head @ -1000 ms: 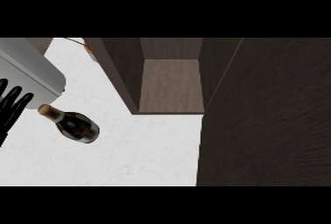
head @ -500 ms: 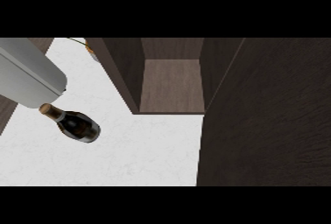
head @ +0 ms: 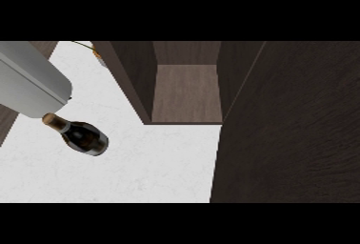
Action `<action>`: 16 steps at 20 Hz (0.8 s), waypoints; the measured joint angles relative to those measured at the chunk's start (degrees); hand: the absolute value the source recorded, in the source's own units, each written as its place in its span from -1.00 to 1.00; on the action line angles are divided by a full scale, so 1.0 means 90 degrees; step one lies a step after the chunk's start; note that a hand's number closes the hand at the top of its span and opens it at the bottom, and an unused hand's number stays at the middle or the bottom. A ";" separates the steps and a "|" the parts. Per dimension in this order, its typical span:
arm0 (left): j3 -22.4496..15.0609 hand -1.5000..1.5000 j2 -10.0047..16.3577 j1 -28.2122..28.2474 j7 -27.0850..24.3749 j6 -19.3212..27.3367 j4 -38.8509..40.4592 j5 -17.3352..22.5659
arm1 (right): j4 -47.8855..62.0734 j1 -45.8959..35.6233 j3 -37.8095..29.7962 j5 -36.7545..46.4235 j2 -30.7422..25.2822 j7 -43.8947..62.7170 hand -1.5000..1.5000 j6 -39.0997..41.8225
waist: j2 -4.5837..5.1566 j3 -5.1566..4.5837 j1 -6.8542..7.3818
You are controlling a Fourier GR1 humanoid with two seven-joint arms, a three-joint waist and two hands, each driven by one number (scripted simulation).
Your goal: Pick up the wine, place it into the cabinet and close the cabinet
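Since no robot part is in frame and neither hand shows, I can't tell how the fingers of either stand. I can't tell which arm is the nearer one; nothing of either arm is visible.

The bottle point(head: 83, 137) sits on the white counter point(head: 141, 171), left of the cabinet point(head: 130, 71) and well apart from it. Its cork end points up-left and is just under the blunt end of the grey appliance at upper left; I can't tell if they touch or only overlap. The fat end points down-right. It looks foreshortened, so my read is that it's standing upright and seen from above, with the long axis roughly vertical. I'm not certain of that.

The cabinet is open with a bare shelf. Its door point(head: 295, 133) is swung out and fills the right side.

Key relation: the bottle is directly below the grey appliance's end, so the grasp should come from the other side, around the body below the neck. The carry then goes right and toward the view's top into the opening. Bottle not yet picked up, door not yet shut.
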 measured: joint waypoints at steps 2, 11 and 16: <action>-0.0017 -1.00 -0.0047 -0.0045 0.0068 0.0018 0.0019 -0.0061 | -0.0009 -0.0220 -0.0028 0.0018 -0.0010 0.0258 -1.00 -0.0097 | 0.0000 0.0000 -0.0006; -0.0245 -1.00 -0.0365 -0.0455 0.0093 0.0218 0.0379 -0.0749 | -0.0035 -0.1018 -0.0095 0.0110 -0.0068 0.1068 -1.00 -0.0378 | 0.0001 -0.0001 -0.0036; -0.0351 -1.00 -0.0559 -0.0770 -0.0049 0.0343 0.0753 -0.1286 | -0.0065 -0.1323 -0.0014 0.0234 -0.0074 0.1363 -1.00 -0.0513 | 0.0002 -0.0001 -0.0049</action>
